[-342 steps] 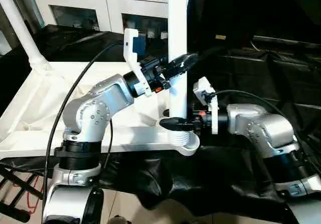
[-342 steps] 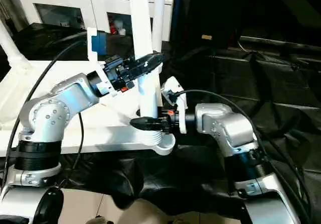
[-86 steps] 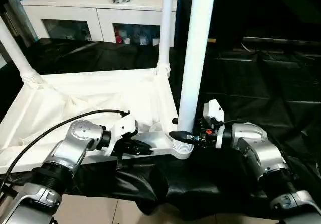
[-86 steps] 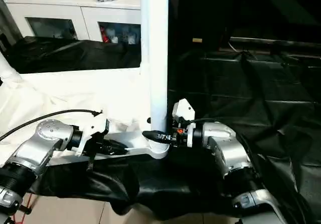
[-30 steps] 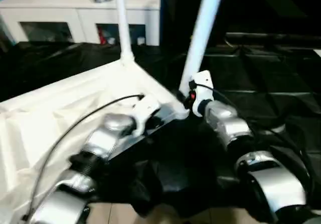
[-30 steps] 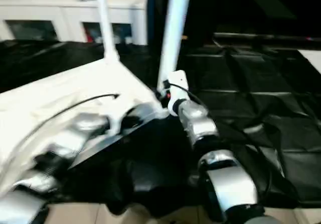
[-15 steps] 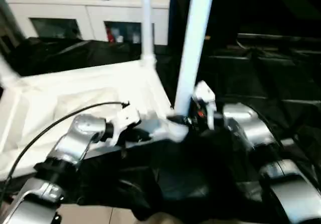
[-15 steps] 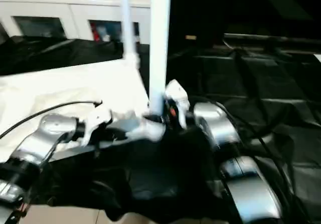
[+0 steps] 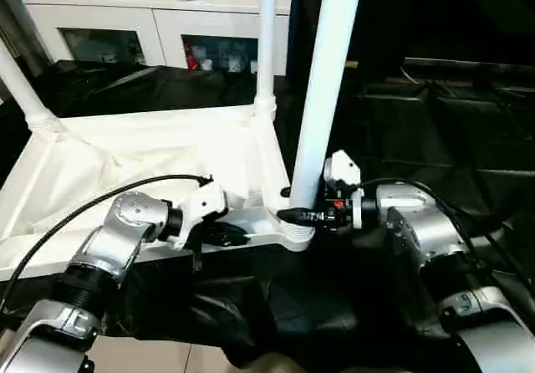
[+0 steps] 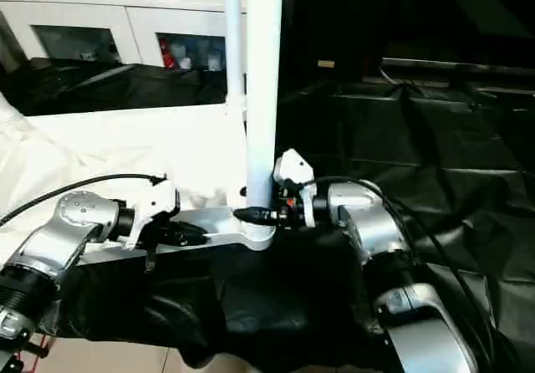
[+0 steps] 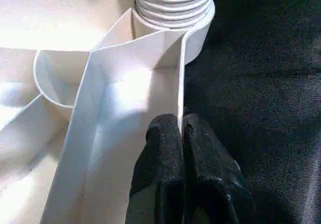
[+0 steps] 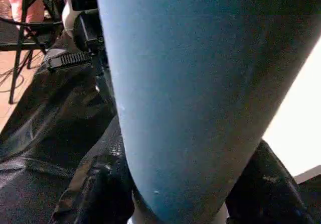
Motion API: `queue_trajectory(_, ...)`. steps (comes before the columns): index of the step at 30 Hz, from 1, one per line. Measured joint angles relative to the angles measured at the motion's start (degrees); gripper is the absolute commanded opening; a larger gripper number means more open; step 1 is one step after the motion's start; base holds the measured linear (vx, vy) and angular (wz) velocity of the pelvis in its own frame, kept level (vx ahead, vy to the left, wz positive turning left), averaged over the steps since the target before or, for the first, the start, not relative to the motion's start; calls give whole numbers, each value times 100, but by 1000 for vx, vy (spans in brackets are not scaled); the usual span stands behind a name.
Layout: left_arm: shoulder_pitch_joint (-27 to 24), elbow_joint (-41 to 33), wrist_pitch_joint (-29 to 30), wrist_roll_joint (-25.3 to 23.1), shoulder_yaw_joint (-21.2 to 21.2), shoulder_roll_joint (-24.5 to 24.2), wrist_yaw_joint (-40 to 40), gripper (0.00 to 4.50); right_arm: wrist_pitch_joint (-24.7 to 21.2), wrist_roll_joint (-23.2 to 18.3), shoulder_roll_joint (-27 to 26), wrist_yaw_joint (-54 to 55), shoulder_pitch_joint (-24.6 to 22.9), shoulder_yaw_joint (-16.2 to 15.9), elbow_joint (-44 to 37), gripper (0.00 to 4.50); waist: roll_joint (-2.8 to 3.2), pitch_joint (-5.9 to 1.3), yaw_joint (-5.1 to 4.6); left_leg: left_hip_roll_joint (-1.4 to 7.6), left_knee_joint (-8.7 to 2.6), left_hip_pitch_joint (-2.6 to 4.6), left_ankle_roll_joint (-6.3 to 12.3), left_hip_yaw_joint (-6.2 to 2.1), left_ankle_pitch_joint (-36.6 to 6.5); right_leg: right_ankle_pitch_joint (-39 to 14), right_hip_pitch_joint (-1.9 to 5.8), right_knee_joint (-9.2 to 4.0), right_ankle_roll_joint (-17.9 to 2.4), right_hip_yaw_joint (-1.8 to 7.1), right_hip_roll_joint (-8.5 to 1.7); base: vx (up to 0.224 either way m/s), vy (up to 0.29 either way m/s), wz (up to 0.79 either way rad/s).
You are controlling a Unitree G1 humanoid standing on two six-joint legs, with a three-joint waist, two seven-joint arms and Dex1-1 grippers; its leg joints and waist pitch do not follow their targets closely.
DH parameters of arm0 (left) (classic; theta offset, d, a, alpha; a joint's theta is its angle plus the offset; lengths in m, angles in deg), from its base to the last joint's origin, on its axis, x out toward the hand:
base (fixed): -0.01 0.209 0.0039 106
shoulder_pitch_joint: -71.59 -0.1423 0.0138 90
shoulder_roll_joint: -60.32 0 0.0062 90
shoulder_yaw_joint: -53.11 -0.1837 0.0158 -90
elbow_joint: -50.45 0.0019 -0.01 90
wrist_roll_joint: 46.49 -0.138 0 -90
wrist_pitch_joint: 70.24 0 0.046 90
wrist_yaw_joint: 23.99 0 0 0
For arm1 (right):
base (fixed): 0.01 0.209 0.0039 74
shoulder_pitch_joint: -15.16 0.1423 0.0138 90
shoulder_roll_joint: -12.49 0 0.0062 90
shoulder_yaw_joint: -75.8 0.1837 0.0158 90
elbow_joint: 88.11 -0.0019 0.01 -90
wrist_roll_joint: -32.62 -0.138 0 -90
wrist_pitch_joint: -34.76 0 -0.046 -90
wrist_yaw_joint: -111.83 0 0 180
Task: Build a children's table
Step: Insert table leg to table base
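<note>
Lying upside down on a black sheet, the white tabletop shows its ribbed underside. Three white legs stand up from its corner sockets: a near leg at the front corner, a far leg behind it, and a side leg at the far left corner. The right gripper has its two black fingers around the bottom of the near leg, just above the ribbed socket, and it is holding that leg. The left gripper is pinched almost closed on the thin front edge of the tabletop, close beside that same socket. Behind the table stands a white cabinet with glass doors.
</note>
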Motion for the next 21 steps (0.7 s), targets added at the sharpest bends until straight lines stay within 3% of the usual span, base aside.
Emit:
queue_trajectory(6,151,285,337,-174,164,443,983,0,190,160,-753,2230,440,406,1007,188,0,5,-110,-14,12,53,-1,-3,1,-23,22,0,39,10,-7,-17,2,-2)
queue_trajectory(14,527,528,964,-431,147,1348,2053,0,248,229,-1059,4206,953,941,1969,188,-9,20,-20,-28,35,45,2,9,2,-23,31,-5,39,42,-16,0,0,0)
queue_trajectory(17,594,599,934,-609,131,1519,2454,0,397,238,-1079,4451,1049,1060,2083,188,-12,17,-24,-29,34,44,3,6,2,-23,33,-5,39,44,-17,0,0,0)
queue_trajectory(21,665,705,718,-835,81,1485,2934,0,552,84,-1498,4175,1024,1071,1975,188,-22,11,-125,-25,27,26,2,-12,2,-22,17,-4,41,17,-13,0,0,0)
